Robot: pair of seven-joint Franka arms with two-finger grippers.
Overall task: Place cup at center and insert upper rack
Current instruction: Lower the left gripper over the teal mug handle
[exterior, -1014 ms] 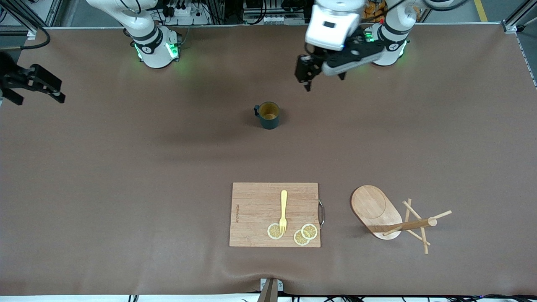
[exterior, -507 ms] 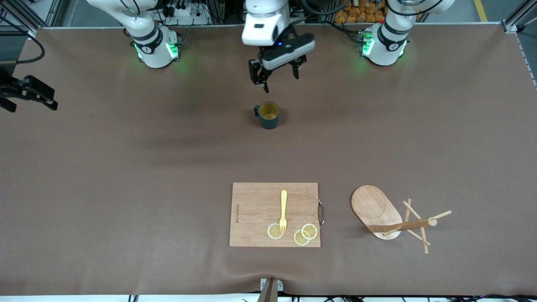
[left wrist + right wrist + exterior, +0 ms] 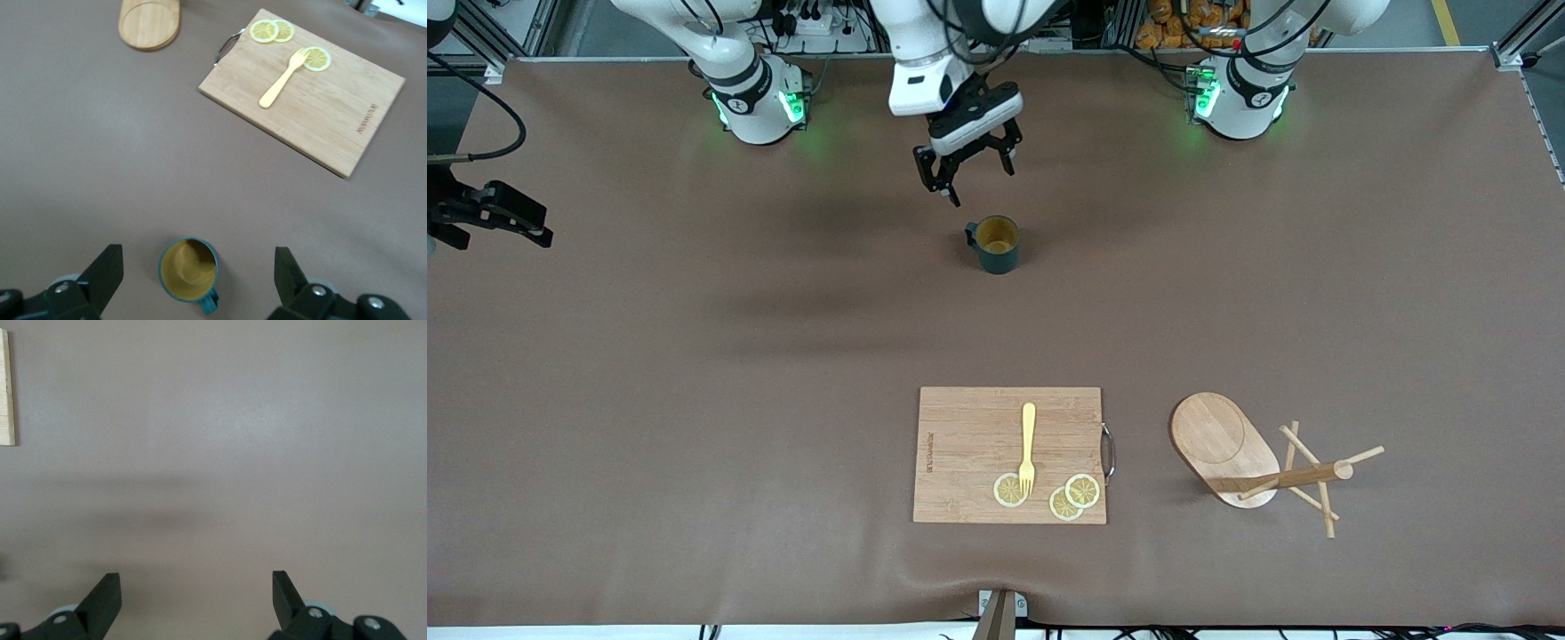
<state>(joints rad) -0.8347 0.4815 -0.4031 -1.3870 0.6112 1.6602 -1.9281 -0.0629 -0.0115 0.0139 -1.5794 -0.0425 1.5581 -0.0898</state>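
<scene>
Nearest the front camera: a wooden cutting board (image 3: 1009, 454) flat on the brown counter (image 3: 694, 400), carrying a yellow fork (image 3: 1028, 447) and three lemon slices (image 3: 1065, 496), fork tines resting on one slice. Metal handle (image 3: 1108, 452) on the board's edge toward the left arm's end. Beside the board, toward that same end and apart from it: the upper rack (image 3: 1258, 462), standing upright, oval base (image 3: 1224, 447) flat on the counter, round post (image 3: 1285, 480) rising from the base, thin pegs crossing through it.

Farther from the camera, well apart from both board and rack: the cup (image 3: 996, 244), upright near the counter's middle line, dark teal outside, mustard-yellow inside, loop handle turned toward the right arm's end. Nothing touching it.

Up in the air, over bare counter just beside the cup on the side toward the robots' bases: left gripper (image 3: 966, 166), jaws spread wide, holding nothing. Seen also from the left wrist view, with the cup (image 3: 189, 274) showing between the two dark fingers (image 3: 101, 277), plus the board (image 3: 303, 89) and the rack's oval base (image 3: 149, 24) farther off.

At the right arm's end of the counter, by its edge: right gripper (image 3: 491, 217), waiting, jaws likewise apart and empty. Right wrist view: only plain counter (image 3: 220, 453) and a sliver of the board.
</scene>
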